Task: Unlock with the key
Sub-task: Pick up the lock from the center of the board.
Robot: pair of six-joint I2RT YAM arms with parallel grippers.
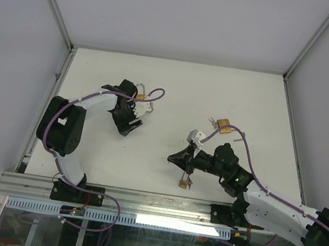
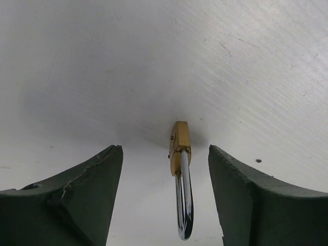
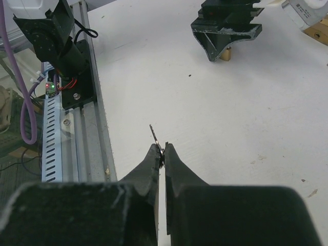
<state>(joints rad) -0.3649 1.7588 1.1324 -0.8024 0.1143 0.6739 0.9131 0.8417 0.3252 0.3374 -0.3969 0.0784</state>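
Padlock point(image 2: 180, 146) rests on the bench point(image 2: 102, 77) between the open left fingers point(image 2: 87, 200), not yet held; right fingers point(image 3: 182, 177) pinch the key point(image 3: 156, 137). Left should first close firmly on the brass body, keeping the keyhole free

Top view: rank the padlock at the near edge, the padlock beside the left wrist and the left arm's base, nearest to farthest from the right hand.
From the right hand, pinching the key:
1. Padlock at the near edge, close on its near side.
2. Padlock beside the left wrist, far-left.
3. Left arm's base, near-left corner.
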